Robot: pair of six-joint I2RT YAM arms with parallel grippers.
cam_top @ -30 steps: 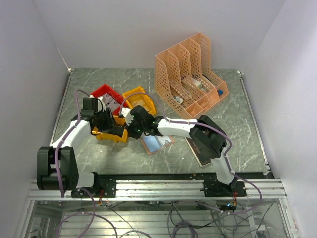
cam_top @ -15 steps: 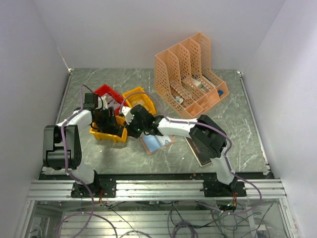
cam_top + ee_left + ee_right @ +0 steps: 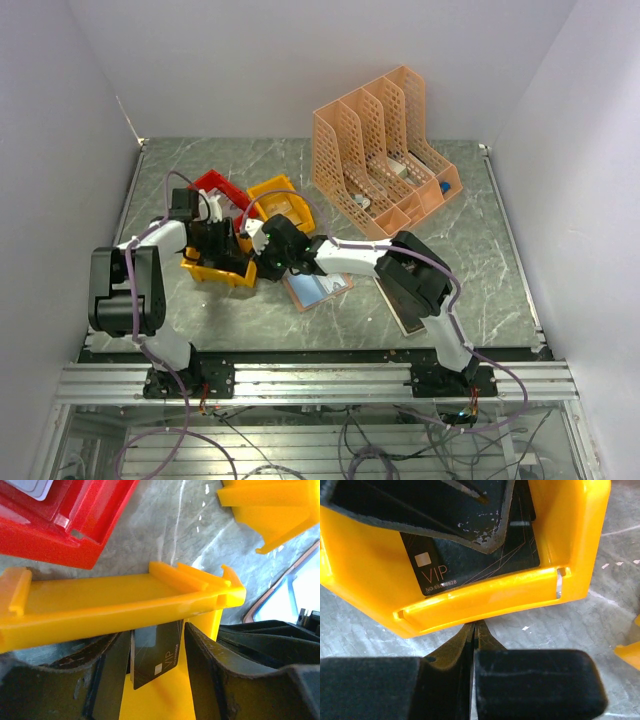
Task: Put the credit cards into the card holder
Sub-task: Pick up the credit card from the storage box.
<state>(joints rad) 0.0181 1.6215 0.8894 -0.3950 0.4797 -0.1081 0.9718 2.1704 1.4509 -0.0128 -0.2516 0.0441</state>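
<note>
A black credit card marked VIP (image 3: 155, 655) stands on edge inside a yellow bin (image 3: 213, 273). My left gripper (image 3: 157, 675) is open inside that bin; the card leans on its left finger (image 3: 112, 672), with a gap to the right finger (image 3: 210, 675). The right wrist view shows the same card (image 3: 470, 565) under a left finger (image 3: 445, 510). My right gripper (image 3: 475, 630) is shut and empty, tips against the bin's outer wall (image 3: 485, 605). The card holder (image 3: 318, 288) lies open, pale blue face up, right of the bin. A pale card (image 3: 35, 487) lies in the red bin (image 3: 60, 535).
A second yellow bin (image 3: 282, 200) and the red bin (image 3: 213, 186) stand behind the grippers. A peach lattice file organizer (image 3: 385, 150) stands at the back right. A black book (image 3: 408, 312) lies partly under my right arm.
My left arm's elbow has moved towards the back and slightly right while its gripper stayed in the yellow bin. The right gripper has stayed at the bin's wall.
</note>
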